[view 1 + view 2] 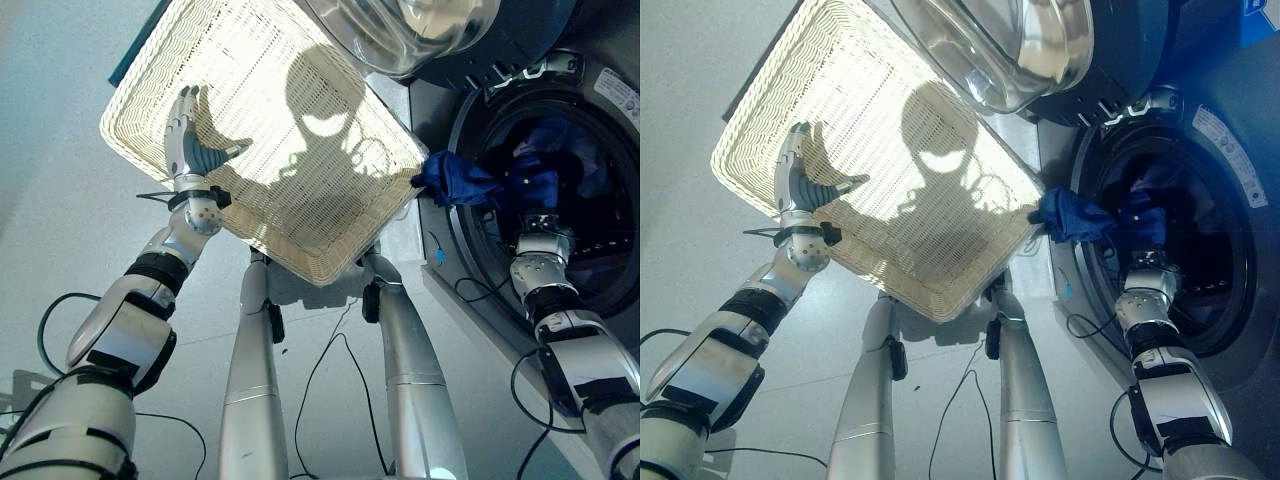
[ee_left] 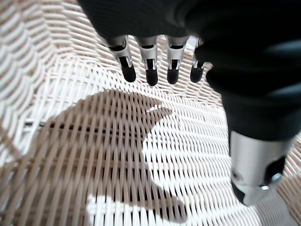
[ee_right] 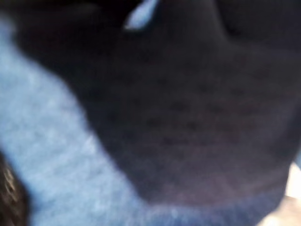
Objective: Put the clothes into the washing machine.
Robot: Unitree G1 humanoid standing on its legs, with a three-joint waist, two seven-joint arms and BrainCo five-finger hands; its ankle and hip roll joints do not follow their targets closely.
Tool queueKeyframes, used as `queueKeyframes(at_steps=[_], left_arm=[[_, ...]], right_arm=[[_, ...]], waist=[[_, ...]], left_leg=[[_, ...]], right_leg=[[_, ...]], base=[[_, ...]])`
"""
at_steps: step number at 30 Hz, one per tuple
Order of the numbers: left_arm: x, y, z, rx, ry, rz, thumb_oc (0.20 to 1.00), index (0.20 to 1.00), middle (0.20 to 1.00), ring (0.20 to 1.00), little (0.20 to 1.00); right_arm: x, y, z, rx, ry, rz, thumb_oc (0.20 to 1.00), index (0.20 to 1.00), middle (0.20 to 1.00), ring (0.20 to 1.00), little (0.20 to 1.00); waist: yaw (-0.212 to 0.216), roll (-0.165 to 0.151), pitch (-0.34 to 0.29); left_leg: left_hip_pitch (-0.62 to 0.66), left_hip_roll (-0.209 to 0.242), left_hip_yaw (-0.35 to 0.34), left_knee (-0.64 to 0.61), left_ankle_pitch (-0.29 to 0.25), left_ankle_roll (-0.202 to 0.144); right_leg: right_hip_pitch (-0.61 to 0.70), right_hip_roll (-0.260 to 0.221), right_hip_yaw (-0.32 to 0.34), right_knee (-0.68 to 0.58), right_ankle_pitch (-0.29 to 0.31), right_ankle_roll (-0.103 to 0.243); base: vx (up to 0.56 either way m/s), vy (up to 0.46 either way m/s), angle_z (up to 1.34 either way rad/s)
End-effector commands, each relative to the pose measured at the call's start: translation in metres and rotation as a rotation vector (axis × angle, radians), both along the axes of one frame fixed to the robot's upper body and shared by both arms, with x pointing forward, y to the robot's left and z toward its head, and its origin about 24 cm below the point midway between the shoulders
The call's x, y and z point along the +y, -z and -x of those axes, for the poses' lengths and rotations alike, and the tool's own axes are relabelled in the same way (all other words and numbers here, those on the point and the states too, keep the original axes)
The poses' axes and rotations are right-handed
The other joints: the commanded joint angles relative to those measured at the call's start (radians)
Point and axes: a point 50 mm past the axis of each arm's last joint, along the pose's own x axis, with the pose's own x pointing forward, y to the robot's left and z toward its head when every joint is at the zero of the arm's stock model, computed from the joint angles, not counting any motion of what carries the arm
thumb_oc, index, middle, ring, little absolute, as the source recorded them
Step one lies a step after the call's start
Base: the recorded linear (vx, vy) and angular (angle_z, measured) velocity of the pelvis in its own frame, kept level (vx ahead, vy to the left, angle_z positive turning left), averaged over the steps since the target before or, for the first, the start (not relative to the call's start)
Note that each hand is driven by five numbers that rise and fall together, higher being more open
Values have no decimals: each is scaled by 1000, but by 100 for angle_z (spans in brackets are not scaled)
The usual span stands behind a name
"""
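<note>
Landmark: the washing machine (image 1: 600,90), a dark front-loader with a round drum opening (image 1: 590,210), seen from above by the head cameras.

Item 1, blue clothes (image 1: 470,180). A dark blue garment is draped over the rim of the drum opening on the side nearest the basket; one bunched end hangs outside the machine, touching the basket's corner, while the rest runs into the drum, where more blue cloth (image 1: 1160,185) is seen lying. In the right wrist view, blue fabric (image 3: 70,165) is pressed close before the camera.

Item 2, wicker basket (image 1: 170,60). A pale, shallow, rectangular woven basket is set just beside the machine. No garment is seen on its woven floor, except for the blue end at the corner next to the drum opening.

Item 3, machine door (image 1: 1040,40). A glass and metal door is swung open, standing above the drum opening and overlapping the basket's far corner.

Item 4, left hand (image 1: 185,135). It is held inside the basket, at the edge farthest from the machine. Its fingers (image 2: 150,70) are extended straight in a row above the weave, the thumb set apart; nothing is grasped.

Item 5, right hand (image 1: 540,228). It is reached into the drum opening, in among the blue cloth. Its fingers are hidden by the fabric, so it cannot be told whether anything is grasped.
</note>
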Motion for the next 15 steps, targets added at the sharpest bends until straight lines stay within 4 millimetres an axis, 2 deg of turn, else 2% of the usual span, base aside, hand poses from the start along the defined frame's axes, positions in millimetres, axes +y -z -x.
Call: queueKeyframes(at_steps=[1, 7, 10, 13, 15], left_arm=[[1, -18, 0, -72, 20, 40, 1000, 1000, 1000, 1000, 1000], [-2, -18, -1, -68, 27, 32, 1000, 1000, 1000, 1000, 1000], [-3, -20, -2, -66, 33, 28, 1000, 1000, 1000, 1000, 1000], [-3, -22, -2, -60, 36, 13, 1000, 1000, 1000, 1000, 1000], [0, -20, 0, -59, 32, -4, 1000, 1000, 1000, 1000, 1000]], right_arm=[[-29, -16, 11, -23, 102, -39, 200, 200, 200, 200, 200], [-38, -16, 13, 76, 159, -68, 200, 200, 200, 200, 200], [-43, -19, 12, 206, 178, -14, 200, 200, 200, 200, 200], [-51, -34, 14, 264, 223, 32, 200, 200, 200, 200, 200], [-68, -51, 22, 291, 296, 28, 200, 200, 200, 200, 200]], waist=[[19, -6, -13], [26, 0, -13], [34, 5, -13], [40, 5, -13], [45, 0, -13]], left_leg=[[-15, -64, 15, 102, -132, -5], [-14, -65, 12, 100, -130, -5], [-13, -67, 11, 97, -127, -3], [-10, -67, 7, 98, -128, -4], [-18, -68, -3, 106, -125, -5]], right_leg=[[75, 31, -12, -234, 181, 122], [81, 28, -15, -236, 182, 121], [84, 25, -21, -240, 183, 121], [88, 23, -26, -240, 184, 122], [87, 20, -30, -243, 193, 122]], base=[[0, 0, 0], [0, 0, 0], [-1, -12, 0], [1, -42, 1], [-8, -65, 0]])
